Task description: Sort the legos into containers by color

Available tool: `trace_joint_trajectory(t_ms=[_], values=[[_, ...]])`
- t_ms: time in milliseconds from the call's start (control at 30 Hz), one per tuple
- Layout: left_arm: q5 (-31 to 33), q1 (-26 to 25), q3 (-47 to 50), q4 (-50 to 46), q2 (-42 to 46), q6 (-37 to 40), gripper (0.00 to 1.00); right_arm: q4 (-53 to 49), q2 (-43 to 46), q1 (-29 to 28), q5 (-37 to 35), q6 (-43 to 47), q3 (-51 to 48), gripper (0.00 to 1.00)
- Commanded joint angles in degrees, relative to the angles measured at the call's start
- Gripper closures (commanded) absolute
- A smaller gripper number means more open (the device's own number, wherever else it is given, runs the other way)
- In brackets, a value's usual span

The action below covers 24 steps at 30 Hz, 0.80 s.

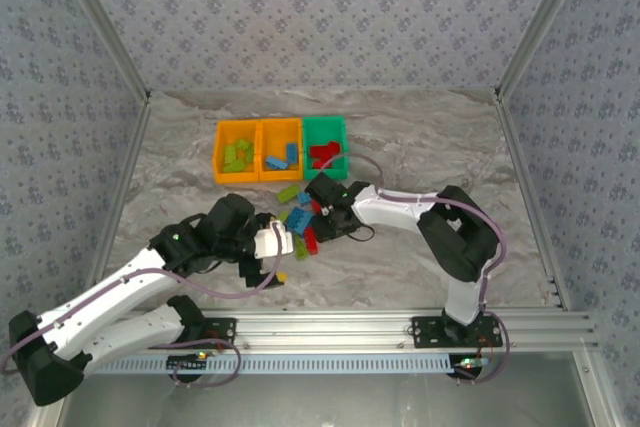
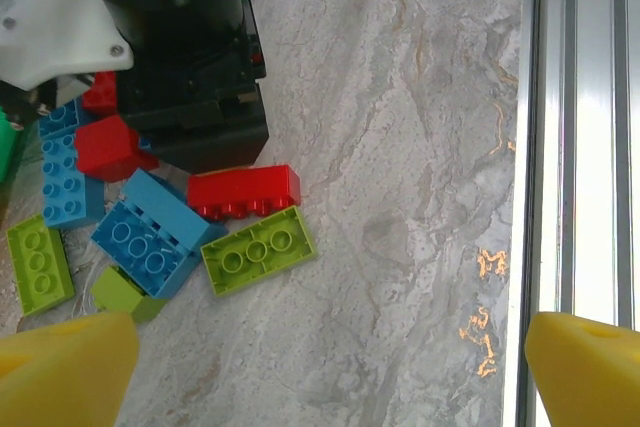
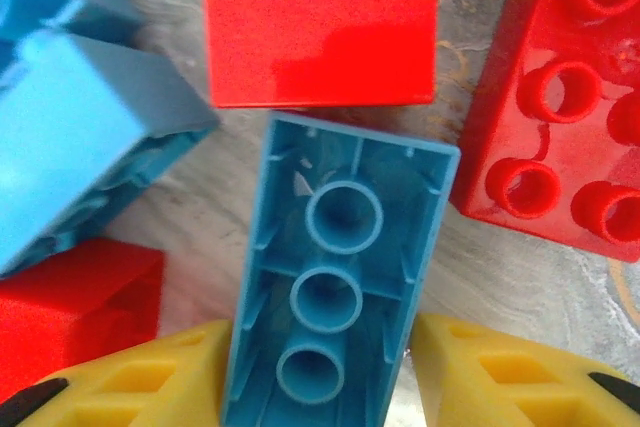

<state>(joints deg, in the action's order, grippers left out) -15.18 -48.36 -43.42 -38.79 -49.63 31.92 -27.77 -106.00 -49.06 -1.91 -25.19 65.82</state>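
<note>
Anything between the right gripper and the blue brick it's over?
Nothing visible. The upside-down light blue plastic brick lies between the right gripper's yellow fingers, which appear to touch its long sides. A smooth-faced red brick sits at its far end; a studded red brick beside it.

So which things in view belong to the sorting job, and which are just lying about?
Job: loose lime green, light blue and red studded plastic bricks; two orange rectangular plastic bins; green rectangular plastic bin; upturned light blue brick at the right gripper.
Not job: silver aluminium rail; purple arm cable.

Upturned blue lego (image 3: 340, 287) btwn yellow fingers (image 3: 150, 377), red legos (image 3: 320, 22) around.
</note>
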Motion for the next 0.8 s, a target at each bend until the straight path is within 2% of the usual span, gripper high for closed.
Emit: trace_joint_trajectory(t_ms=[0, 100, 200, 433, 600, 667, 767], values=[[-1.7, 0.42, 0.26, 1.26, 0.28, 0.33, 0.01, -1.56, -2.75, 0.1, -3.36, -1.56, 1.97, 0.5], [-1.74, 0.46, 0.44, 1.34, 0.49, 0.45, 0.01, -1.09, -2.54, 0.19, -3.36, -1.96, 2.02, 0.59], [-3.22, 0.57, 0.68, 1.06, 1.21, 1.45, 0.01, -0.45, 1.1, 0.19, -3.43, -2.87, 0.16, 0.63], [-7.21, 1.08, 3.8, 4.21, 6.24, 4.84, 0.01, -2.54, 18.28, -1.78, -7.55, -4.65, -4.67, 0.64], [-7.2, 5.41, 5.62, 16.15, 10.19, -3.15, 0.01, 2.07, 22.87, -2.53, -6.28, -3.08, -0.61, 0.63], [-5.54, 8.07, 5.54, 20.43, 11.64, -8.34, 0.01, 5.22, 21.06, -2.43, -6.08, -1.4, 1.95, 0.63], [-0.58, 12.29, 4.86, 24.28, 13.51, -15.78, 0.01, 6.49, 14.16, -1.47, -6.63, 1.59, 11.11, 0.63]])
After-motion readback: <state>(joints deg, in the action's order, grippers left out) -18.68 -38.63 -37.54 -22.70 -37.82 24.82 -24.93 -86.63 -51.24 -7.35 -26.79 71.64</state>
